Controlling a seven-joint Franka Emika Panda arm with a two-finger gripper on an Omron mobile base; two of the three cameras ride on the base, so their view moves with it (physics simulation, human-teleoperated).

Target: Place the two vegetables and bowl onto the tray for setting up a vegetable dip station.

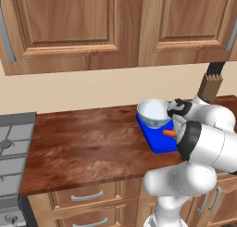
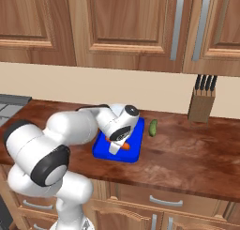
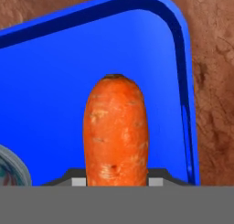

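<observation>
A: Left base view first. What lies around the flat bright blue rectangular tray (image 1: 155,142)?

B: It sits on the brown wooden tabletop (image 1: 92,147). The round white bowl (image 1: 153,112) with a pale bluish inside stands on the tray's far end. The small orange carrot (image 1: 170,133) shows over the tray's right part, beside the white arm.

A: Right base view?

B: The gripper (image 2: 117,147) hangs over the tray (image 2: 131,154), the carrot (image 2: 123,146) sticking out from it. The small green elongated vegetable (image 2: 153,127) lies on the tabletop (image 2: 187,154) just right of the tray, off it. A wooden knife block (image 2: 202,104) stands well beyond, by the wall.

A: Hand view?

B: The carrot (image 3: 116,131) rises between the gripper's fingers, which are clamped on it, above the tray's floor (image 3: 50,104). The bowl's rim (image 3: 13,168) peeks in beside it.
</observation>
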